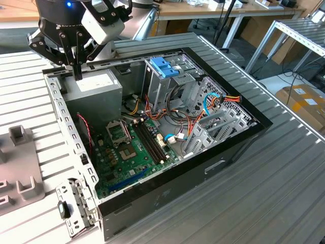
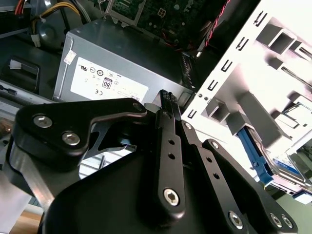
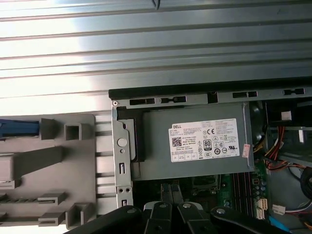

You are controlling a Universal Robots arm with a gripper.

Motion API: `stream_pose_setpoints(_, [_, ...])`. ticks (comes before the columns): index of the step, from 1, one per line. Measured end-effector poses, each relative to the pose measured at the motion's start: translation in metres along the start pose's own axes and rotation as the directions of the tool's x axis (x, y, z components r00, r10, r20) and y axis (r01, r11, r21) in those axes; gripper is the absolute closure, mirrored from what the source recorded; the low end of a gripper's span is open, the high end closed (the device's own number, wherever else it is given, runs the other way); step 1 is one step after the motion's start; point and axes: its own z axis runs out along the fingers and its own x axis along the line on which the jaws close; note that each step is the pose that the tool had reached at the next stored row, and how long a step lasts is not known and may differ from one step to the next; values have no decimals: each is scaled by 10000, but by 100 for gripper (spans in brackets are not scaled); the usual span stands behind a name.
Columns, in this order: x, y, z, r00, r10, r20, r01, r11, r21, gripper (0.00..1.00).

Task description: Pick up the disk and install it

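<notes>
Second wrist view: the gripper (image 2: 167, 99) hangs with its two black fingers (image 2: 168, 141) pressed together on nothing, tips over the grey power supply (image 2: 122, 63) in a corner of the open computer case (image 1: 167, 188). The disk (image 2: 253, 152), blue-framed, lies well apart in a grey holder (image 2: 243, 112) on the slatted table (image 1: 274, 193) beside the case, seemingly parked there for pickup, the empty, closed grip suggesting transit rather than a grasp
</notes>
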Motion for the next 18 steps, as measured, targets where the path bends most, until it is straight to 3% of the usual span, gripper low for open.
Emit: stream_pose_setpoints(18, [58, -4, -1, 10000, 0, 0, 0, 10000, 0, 89])
